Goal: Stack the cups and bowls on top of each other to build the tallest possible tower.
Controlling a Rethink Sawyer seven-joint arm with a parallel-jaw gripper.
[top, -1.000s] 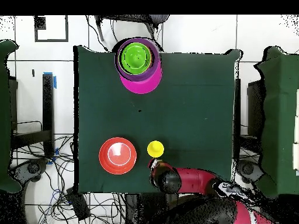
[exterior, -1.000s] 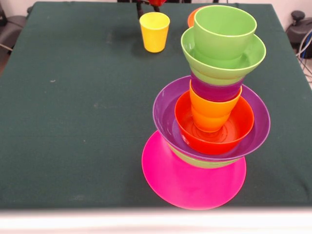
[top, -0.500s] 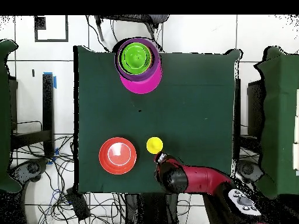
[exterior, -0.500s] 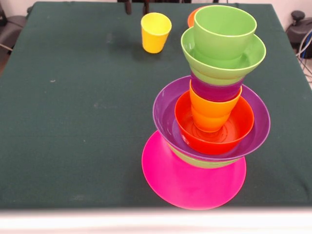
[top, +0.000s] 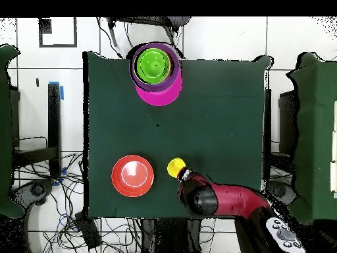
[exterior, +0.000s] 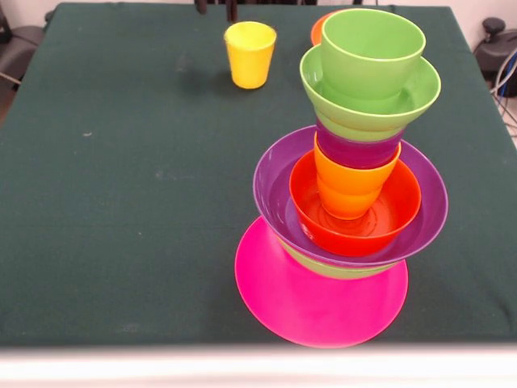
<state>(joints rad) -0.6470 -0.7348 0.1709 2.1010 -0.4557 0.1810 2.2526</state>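
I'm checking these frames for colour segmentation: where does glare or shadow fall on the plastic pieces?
Front view: soft white sheen on the orange-red bowl floor and the purple bowl inner wall; the yellow cup casts a faint shadow to its left on the table. Overhead view: a pale glare patch at the centre of the other orange-red bowl.

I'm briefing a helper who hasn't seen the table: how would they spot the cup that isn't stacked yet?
Start from the tall tower on its pink base, then look across the green table to the far side. The yellow cup stands there upright, alone, the only yellow piece; the orange-red bowl beside it is wider and flatter.
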